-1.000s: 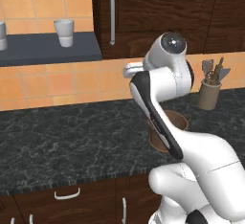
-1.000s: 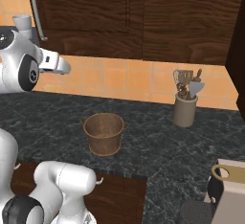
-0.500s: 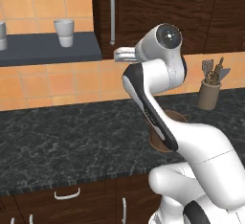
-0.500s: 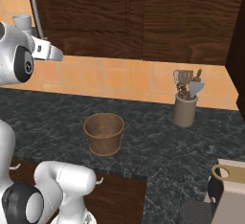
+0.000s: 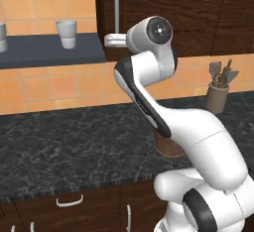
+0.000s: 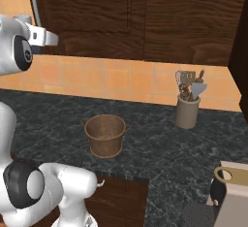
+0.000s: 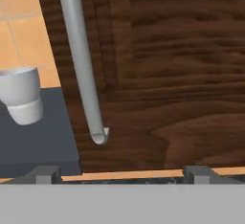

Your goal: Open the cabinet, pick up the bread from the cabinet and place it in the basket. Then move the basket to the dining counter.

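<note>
cabinet point(image 7: 167, 74): I see the dark wood wall unit hanging above the black counter, its flat door shut, the grain running mostly across the door.
handle point(image 7: 81, 60): the long silver bar sits near the door's left edge; its long axis runs up and down the door. In the hand view it leans a little, its lower end curling into the wood low on the door.
gripper point(image 5: 115, 39): I have it raised to the lower end of the handle, pointing at the door front, close to the bar but not touching it as far as I can tell. The jaws stand wide apart with nothing between them.
basket point(image 6: 105, 135): upright on the black speckled counter point(image 6: 155, 143), mouth up, below and to the right of the cabinet door's handle.
utensil pot point(image 6: 187, 112): against the tiled wall, well to the right of the basket.
cup point(image 5: 66, 33): a pale one stands on the dark shelf point(image 5: 49, 51) just left of the cabinet.
</note>
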